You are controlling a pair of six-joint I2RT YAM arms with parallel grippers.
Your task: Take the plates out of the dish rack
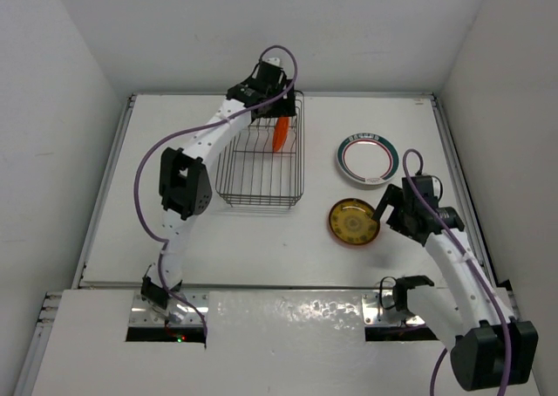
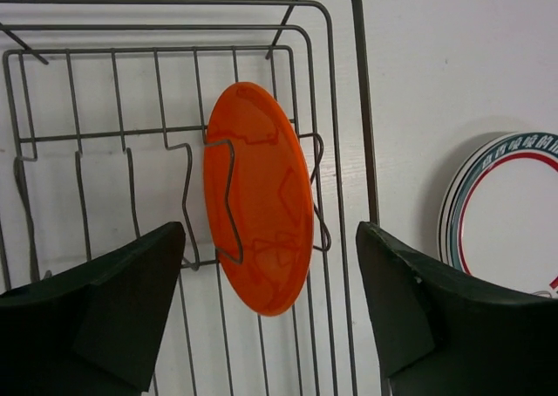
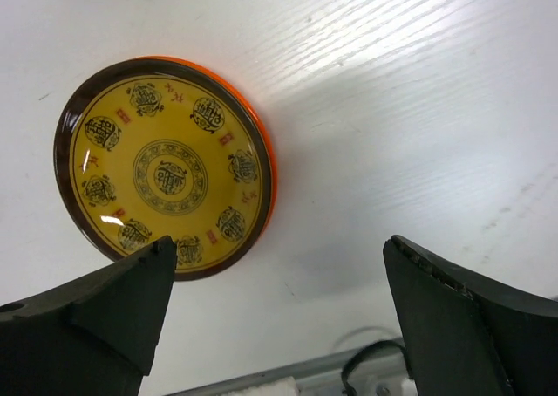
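The dark wire dish rack (image 1: 260,165) stands at the table's middle back. One orange plate (image 1: 280,134) stands on edge in its far right slots; it also shows in the left wrist view (image 2: 259,200). My left gripper (image 1: 277,108) hangs open above and behind that plate, jaws apart on either side (image 2: 270,309), not touching. A white plate with teal and red rings (image 1: 368,160) lies flat right of the rack. An orange plate with a yellow patterned face (image 1: 353,222) lies flat in front of it. My right gripper (image 1: 384,209) is open and empty at its right edge (image 3: 279,317).
White walls enclose the table on the left, back and right. The rack's wire rim (image 2: 362,108) rises between the standing plate and the white plate (image 2: 510,213). A metal strip with a cable (image 3: 366,380) runs along the near edge.
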